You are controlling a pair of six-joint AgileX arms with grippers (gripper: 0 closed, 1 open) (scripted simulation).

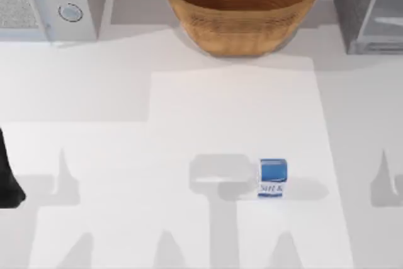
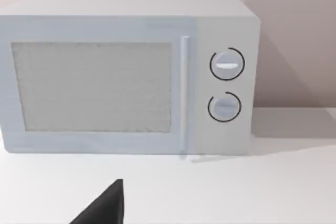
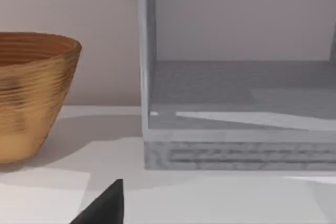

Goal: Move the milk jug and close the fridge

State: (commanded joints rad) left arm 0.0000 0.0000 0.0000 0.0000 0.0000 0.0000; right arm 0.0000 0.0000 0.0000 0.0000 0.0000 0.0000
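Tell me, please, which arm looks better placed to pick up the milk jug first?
Probably the right. The milk jug stands right of the table's middle, and the fridge sits at the far right, its compartment open in the right wrist view. The left arm is parked at the left edge.

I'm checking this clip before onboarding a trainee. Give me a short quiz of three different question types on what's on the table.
1. True or false: the milk jug stands inside the basket.
2. Multiple choice: the fridge sits at the table's A) far right B) far left C) near middle.
3. Fill in: the appliance facing the left wrist camera has ___ round knobs.

Key: 1 false, it stands on the table, nearer than the basket; 2 A; 3 two.
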